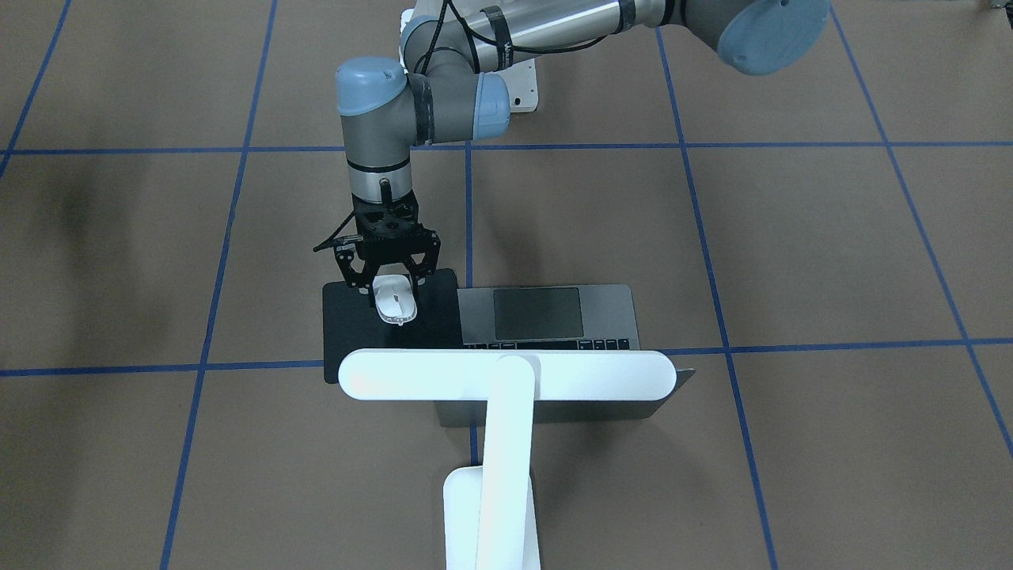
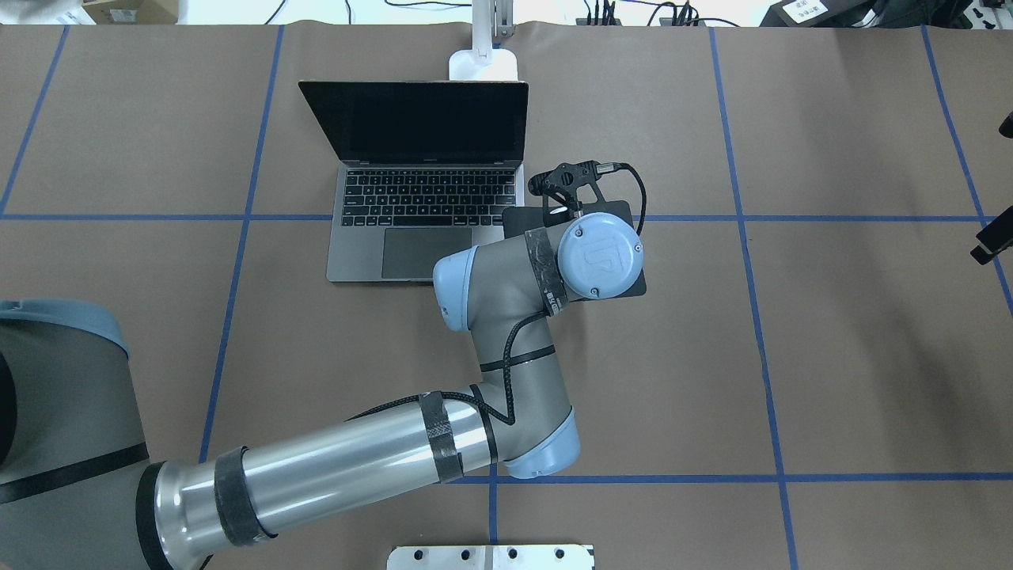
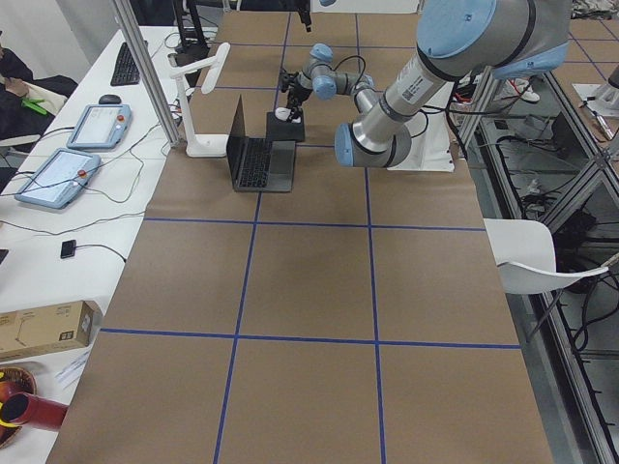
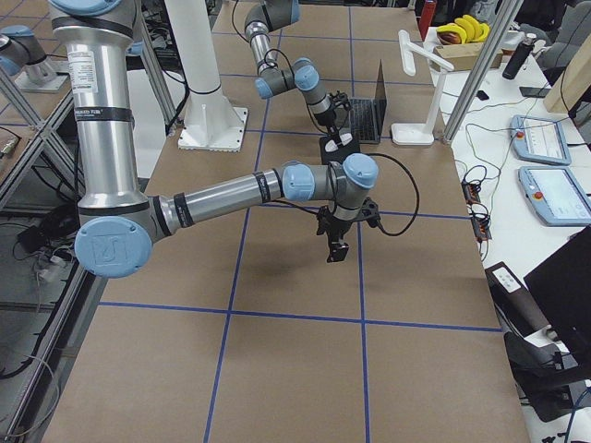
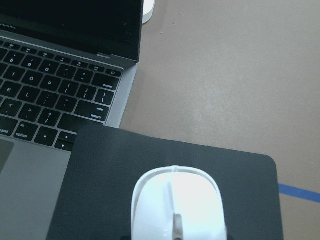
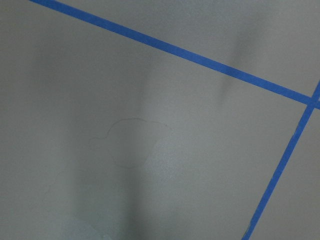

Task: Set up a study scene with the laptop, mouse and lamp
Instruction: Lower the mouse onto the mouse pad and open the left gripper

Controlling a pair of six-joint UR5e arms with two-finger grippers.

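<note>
The open grey laptop (image 2: 427, 198) stands at the table's far middle, with its keys in the left wrist view (image 5: 45, 100). The white lamp (image 1: 506, 376) stands behind it, its light bar over the lid. A flat black mat (image 1: 348, 332) lies beside the laptop. My left gripper (image 1: 393, 286) points down over the mat, its fingers closed on the sides of the white mouse (image 1: 394, 301), at or just above the mat. The mouse also shows in the left wrist view (image 5: 177, 205). My right gripper (image 4: 334, 247) hangs over bare table paper; I cannot tell its state.
A white ribbed mount plate (image 2: 491, 556) sits at the robot's side of the table. Blue tape lines (image 2: 760, 340) grid the brown paper. A side bench with tablets (image 3: 58, 174) runs along the far edge behind the lamp.
</note>
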